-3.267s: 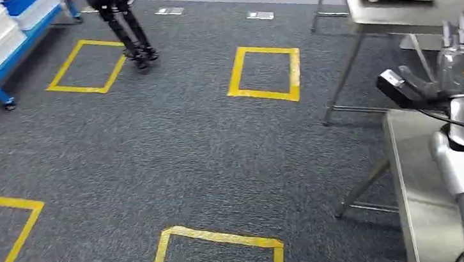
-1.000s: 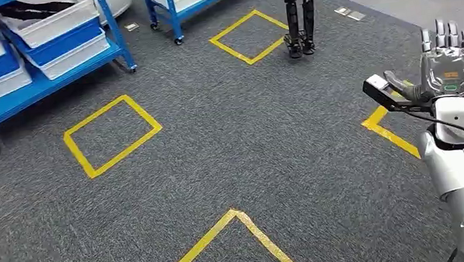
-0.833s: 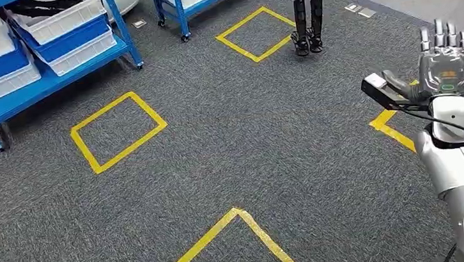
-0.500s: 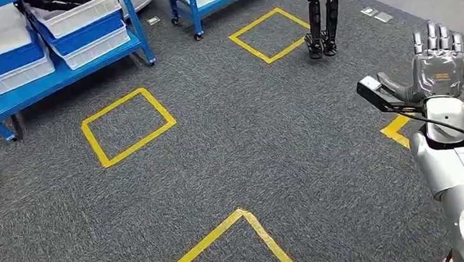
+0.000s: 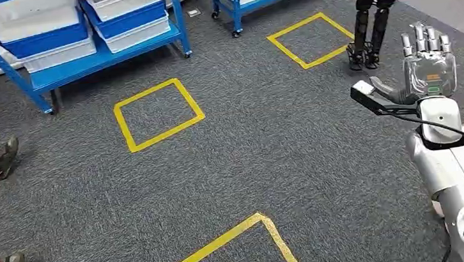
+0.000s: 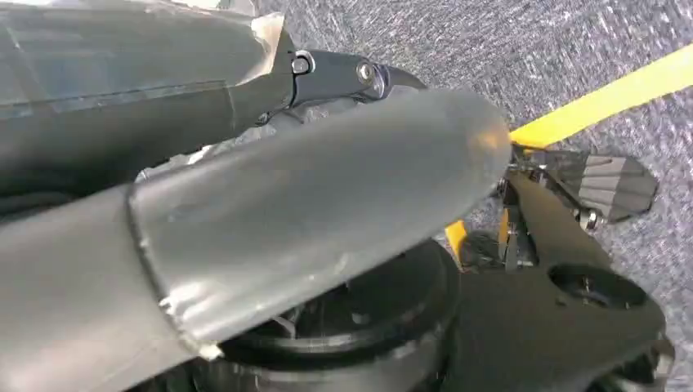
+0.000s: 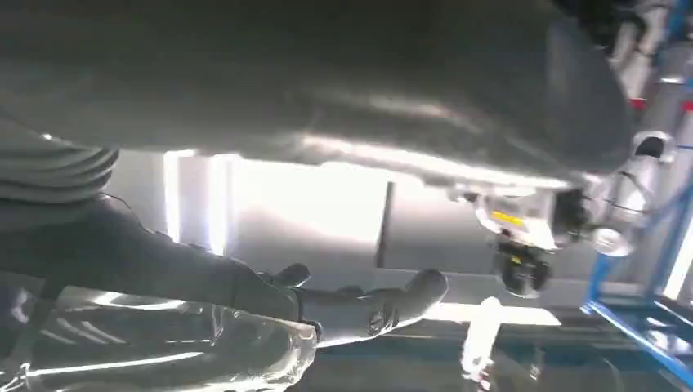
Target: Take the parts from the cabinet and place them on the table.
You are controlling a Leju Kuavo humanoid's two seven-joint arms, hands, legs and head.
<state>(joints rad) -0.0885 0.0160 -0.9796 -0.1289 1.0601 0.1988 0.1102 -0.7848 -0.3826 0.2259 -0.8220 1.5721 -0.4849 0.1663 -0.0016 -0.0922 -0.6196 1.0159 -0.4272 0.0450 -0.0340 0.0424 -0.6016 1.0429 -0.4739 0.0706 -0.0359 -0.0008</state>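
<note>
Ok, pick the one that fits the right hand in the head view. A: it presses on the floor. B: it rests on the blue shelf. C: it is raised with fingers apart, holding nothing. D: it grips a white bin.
C: the right hand is raised above the carpet, fingers apart and pointing up, with nothing in it.

No readable text, numbers or brand names anywhere. Right hand (image 5: pixel 429 68) carries a small orange label on its back, too small to read. In the right wrist view a yellow sticker (image 7: pixel 507 219) sits on a grey robot part, its print blurred. Yellow tape squares (image 5: pixel 158 113) on the floor are plain outlines, no lettering. Blue and white bins (image 5: pixel 125 11) show no legible labels.
</note>
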